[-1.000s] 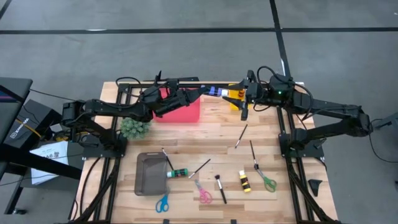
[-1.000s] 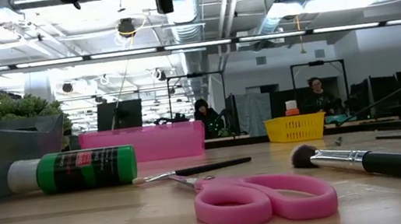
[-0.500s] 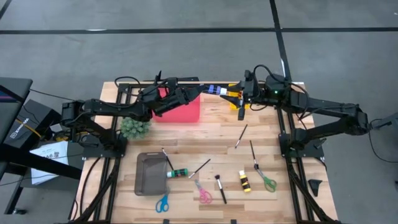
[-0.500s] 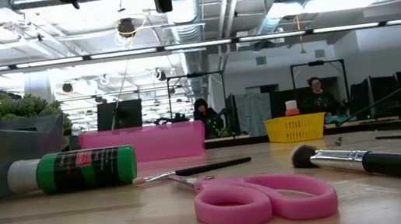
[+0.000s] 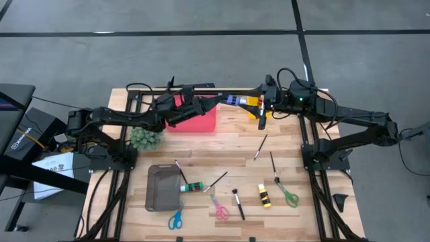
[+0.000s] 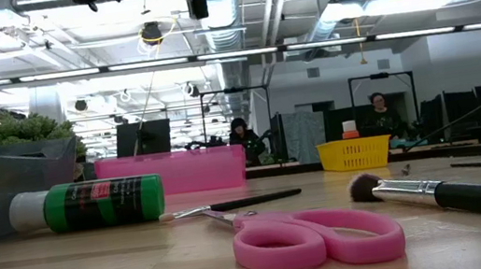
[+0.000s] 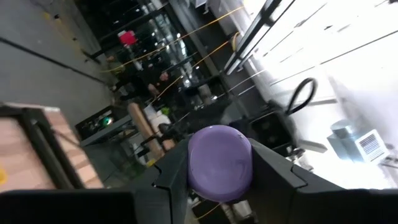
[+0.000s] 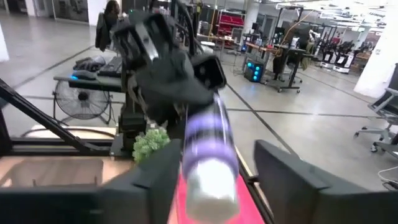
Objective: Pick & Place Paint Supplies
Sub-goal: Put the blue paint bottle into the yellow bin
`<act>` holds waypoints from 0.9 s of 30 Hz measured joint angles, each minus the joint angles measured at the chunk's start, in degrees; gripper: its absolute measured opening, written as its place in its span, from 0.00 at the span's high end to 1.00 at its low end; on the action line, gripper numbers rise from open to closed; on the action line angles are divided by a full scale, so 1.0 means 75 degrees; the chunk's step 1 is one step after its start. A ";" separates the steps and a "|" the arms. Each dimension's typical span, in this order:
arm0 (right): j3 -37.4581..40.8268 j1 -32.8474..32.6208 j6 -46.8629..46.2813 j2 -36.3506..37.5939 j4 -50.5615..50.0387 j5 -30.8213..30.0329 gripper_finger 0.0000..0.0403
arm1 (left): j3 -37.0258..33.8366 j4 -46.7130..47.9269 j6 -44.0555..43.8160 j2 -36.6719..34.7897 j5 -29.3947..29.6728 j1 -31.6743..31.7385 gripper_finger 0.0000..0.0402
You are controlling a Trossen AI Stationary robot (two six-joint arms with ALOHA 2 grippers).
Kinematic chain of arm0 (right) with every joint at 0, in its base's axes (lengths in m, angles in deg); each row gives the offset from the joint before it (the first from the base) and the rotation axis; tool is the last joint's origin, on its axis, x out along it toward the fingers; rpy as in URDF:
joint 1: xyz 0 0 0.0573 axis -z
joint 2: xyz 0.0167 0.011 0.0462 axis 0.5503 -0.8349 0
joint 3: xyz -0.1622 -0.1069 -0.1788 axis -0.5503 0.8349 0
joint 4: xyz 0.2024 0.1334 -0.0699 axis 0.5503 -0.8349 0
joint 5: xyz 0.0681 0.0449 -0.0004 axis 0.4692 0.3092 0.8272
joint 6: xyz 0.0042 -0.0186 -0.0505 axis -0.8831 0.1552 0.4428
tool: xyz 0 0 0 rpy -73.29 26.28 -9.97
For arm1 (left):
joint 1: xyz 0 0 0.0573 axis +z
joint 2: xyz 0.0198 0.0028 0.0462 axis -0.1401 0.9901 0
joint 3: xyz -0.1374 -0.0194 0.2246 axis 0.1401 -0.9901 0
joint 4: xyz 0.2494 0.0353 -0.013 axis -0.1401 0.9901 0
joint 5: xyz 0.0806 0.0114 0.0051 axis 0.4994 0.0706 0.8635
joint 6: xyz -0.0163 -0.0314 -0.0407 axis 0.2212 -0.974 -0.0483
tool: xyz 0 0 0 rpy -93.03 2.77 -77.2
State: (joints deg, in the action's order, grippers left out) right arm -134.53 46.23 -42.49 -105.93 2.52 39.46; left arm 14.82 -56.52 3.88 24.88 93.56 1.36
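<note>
Above the table's far edge, the left claw grips the purple paint bottle. The right claw, less open a moment ago, now stands open around its cap; handover seems unfinished.

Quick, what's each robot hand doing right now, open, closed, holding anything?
Left hand: closed on the small purple paint bottle.
Right hand: open around that bottle's white-capped end, not gripping.

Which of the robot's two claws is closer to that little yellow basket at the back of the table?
The right gripper: it hangs right over the yellow basket. The left gripper is off to the side, above the pink bin, gripping a purple paint bottle.
</note>
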 joint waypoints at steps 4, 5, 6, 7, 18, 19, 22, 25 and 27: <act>0.0000 0.0000 -0.0086 -0.0018 -0.0004 -0.0001 0.36 | 0.0004 -0.0134 0.0000 -0.0020 0.0004 0.0000 0.69; 0.0000 0.0000 -0.0087 -0.0010 -0.0003 -0.0001 0.35 | 0.0004 -0.0123 -0.0003 -0.0020 0.0005 0.0000 0.69; 0.0000 0.0003 -0.0086 -0.0009 -0.0015 -0.0001 0.35 | 0.0004 -0.0114 -0.0003 -0.0020 0.0009 0.0000 0.69; 0.0000 0.0003 -0.0086 -0.0009 -0.0041 -0.0001 0.35 | 0.0004 -0.0124 -0.0005 -0.0020 0.0012 0.0000 0.69; 0.0009 0.0003 -0.0086 -0.0012 -0.0156 0.0004 0.53 | 0.0004 -0.0149 -0.0023 -0.0020 0.0058 -0.0058 0.70; 0.0012 0.0003 -0.0086 -0.0015 -0.0157 0.0009 0.56 | 0.0004 -0.0149 -0.0023 -0.0020 0.0063 -0.0058 0.69; 0.0012 0.0003 -0.0086 -0.0015 -0.0160 0.0026 0.66 | 0.0004 -0.0160 -0.0025 -0.0023 0.0068 -0.0055 0.68; 0.0012 -0.0011 -0.0083 -0.0012 -0.0163 0.0025 0.74 | 0.0004 -0.0157 -0.0027 -0.0026 0.0068 -0.0055 0.69; 0.0012 -0.0009 -0.0086 -0.0012 -0.0165 0.0025 0.73 | 0.0004 -0.0157 -0.0014 -0.0026 0.0068 -0.0052 0.69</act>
State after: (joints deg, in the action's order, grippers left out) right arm -134.45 46.16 -43.13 -106.02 1.28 39.65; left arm 14.85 -57.70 3.78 24.68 94.07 0.97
